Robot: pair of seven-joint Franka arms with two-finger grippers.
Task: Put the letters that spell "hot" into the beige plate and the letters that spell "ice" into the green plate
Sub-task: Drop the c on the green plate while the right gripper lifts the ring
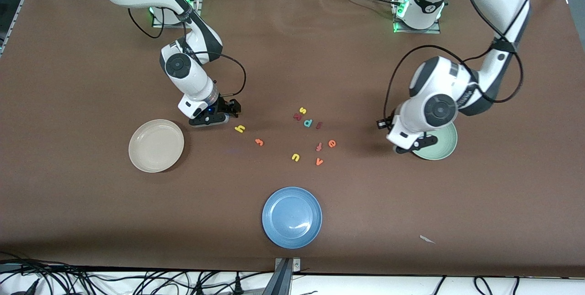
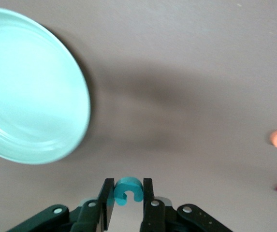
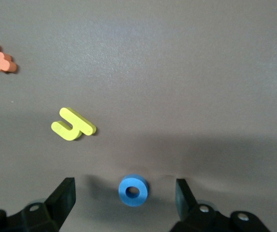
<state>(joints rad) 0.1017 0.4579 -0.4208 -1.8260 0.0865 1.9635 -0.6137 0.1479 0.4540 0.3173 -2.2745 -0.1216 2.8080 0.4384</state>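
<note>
Left pincer is clamped on the teal c, hanging beside the green plate's rim rather than over its well, so letting go here could drop the c on the surface or bounce it off the edge. Right pincer is spread wide with the blue o on the surface between its jaws; the yellow h lies close by and the orange t further out. The o is small and light: an off-centre close could squirt it sideways or nudge the h, and the beige plate holds nothing yet.

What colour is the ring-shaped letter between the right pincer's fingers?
Blue; the o shows best in the right wrist view.
</note>
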